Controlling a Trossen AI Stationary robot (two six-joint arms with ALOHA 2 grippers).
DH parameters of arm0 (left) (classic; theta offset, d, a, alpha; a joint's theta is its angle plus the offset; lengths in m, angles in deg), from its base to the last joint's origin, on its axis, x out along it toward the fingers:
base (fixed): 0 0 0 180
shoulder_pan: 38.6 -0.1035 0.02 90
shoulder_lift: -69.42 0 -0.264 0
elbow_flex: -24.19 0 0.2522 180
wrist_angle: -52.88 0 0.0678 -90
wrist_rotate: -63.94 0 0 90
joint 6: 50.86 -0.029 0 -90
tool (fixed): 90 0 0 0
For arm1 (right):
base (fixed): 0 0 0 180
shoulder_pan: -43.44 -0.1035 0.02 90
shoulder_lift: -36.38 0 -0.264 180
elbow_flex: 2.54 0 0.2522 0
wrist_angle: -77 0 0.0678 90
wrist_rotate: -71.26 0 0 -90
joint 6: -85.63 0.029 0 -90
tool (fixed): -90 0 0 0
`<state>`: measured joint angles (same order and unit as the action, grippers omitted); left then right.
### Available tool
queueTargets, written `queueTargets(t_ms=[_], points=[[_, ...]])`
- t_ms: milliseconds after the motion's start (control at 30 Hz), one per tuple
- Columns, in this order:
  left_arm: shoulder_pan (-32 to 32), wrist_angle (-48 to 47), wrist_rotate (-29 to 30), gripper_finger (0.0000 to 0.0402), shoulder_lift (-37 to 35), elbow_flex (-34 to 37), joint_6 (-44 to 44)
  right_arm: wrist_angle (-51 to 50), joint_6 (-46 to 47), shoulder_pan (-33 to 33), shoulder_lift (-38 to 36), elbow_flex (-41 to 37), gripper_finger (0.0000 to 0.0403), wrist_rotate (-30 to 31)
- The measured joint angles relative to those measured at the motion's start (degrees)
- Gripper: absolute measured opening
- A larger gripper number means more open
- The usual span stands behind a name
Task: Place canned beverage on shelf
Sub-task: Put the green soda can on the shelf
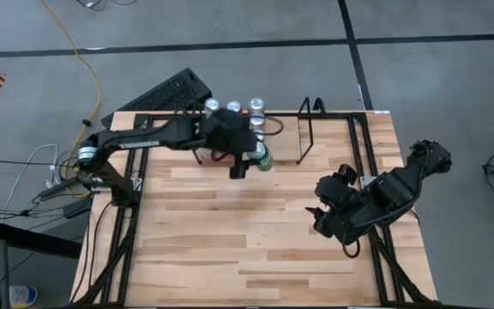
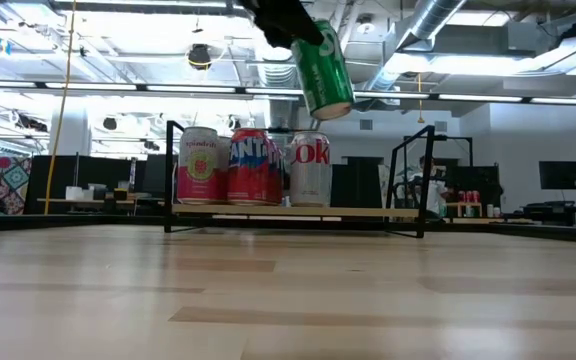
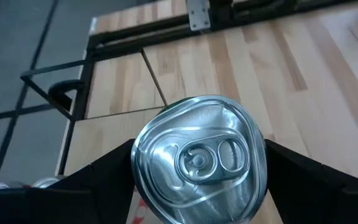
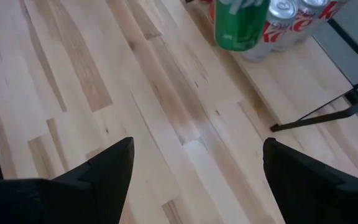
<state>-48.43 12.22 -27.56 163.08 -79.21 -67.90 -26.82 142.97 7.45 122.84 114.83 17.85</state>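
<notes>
**Green can held aloft beside the shelf, placement still to come**

From above: left gripper (image 1: 245, 160) clamped on a green aluminium beverage can (image 1: 263, 159), poised at the front edge of the low black wire shelf with a light wood floor (image 1: 309, 129). Several cans already lined up on the shelf's left part, with bare floor to their right. Right gripper (image 1: 326, 216) parked well apart from the shelf, over the wooden tabletop (image 1: 230, 249), fingers spread and holding nothing.

At table height: green can (image 2: 325, 70) hanging tilted, well above the shelf (image 2: 298, 211), gripped near its top. Below it, on the shelf, a pink-and-white can (image 2: 199, 166), a red can (image 2: 251, 166) and a silver can with red lettering (image 2: 311, 168), all upright and close together.

Left wrist: silver lid and pull tab of the green can (image 3: 199, 160) filling the gap between the two dark fingers (image 3: 104, 180), pressed on both sides; shelf floor and wire end visible beyond.

Right wrist: own fingers (image 4: 104, 168) wide apart over bare tabletop; green can (image 4: 241, 23) seen in front of the shelved row.

Judged step: carry phase, release not yet done. Next move calls for righting the can, shifting over the free floor right of the silver can, then lowering without knocking that neighbour.
</notes>
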Motion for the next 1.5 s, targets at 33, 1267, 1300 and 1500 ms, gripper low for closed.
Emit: queueTargets(t_ms=[33, 1267, 1300, 1500], points=[[-0.3, -1.3, -0.4, 0.0282, 1.5, -2.3, -0.7, 0.0, -0.6, 0.1, -0.1, 0.0, 0.0329, 0.0], [-14.1, -21.7, -23.1, 0.0282, 41.8, -45.1, -36.3, 0.0, 10.9, -6.4, -0.1, -5.4, 0.0329, -0.8], [-14.4, -21.7, -22.7, 0.0282, 41.8, -45.1, -36.6, 0.0, 11.9, -6.4, -0.1, -6.3, 0.0329, -0.8], [-15.2, -21.0, -22.0, 0.0282, 40.6, -45.4, -37.8, 0.1, 15.2, -7.1, -0.3, -8.6, 0.0329, -0.7]])
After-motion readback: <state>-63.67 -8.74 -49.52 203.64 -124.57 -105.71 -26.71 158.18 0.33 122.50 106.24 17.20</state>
